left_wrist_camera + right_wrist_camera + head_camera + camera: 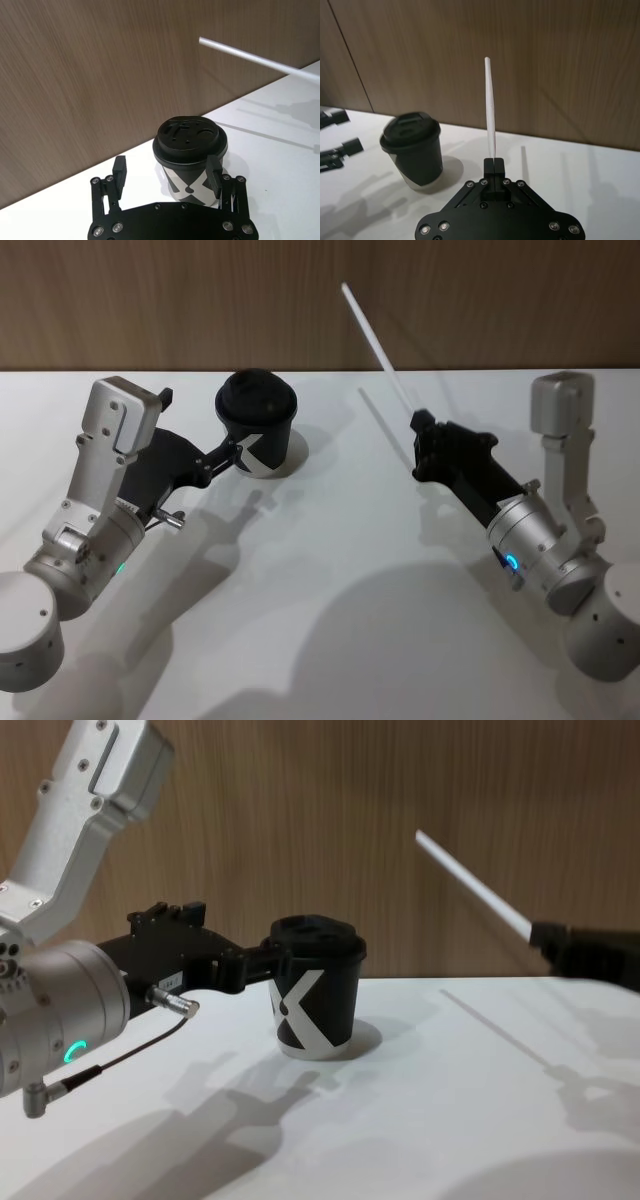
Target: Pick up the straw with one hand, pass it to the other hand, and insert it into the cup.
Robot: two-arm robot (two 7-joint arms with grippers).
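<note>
Straw: the straw (378,345) is up in the air on the robot's right side, well above the table (350,590). It leans with its free end high and toward the wooden wall.
Right gripper: the right gripper (494,162) has its fingers clenched on the lower end of the straw. Most of the straw's length stays free beyond them, I think so that the free part can go down into the lid.
Cup: the cup (258,430) stands upright on the table, at the far side and left of centre, with its black lid on.
Left gripper: the left gripper (167,172) is low at the cup, and the cup stands just beyond its fingertips (215,172). The fingers are released. One is touching or almost touching the cup wall, and the other stands apart from it.
Reason for this pose: it seems the left gripper waits to steady the cup so that it will not slide or tip when the straw presses on the lid.
Step in hand: the straw tip is not yet over the lid. In my judgement the next move must turn the straw steeper and aim it at the lid opening.
</note>
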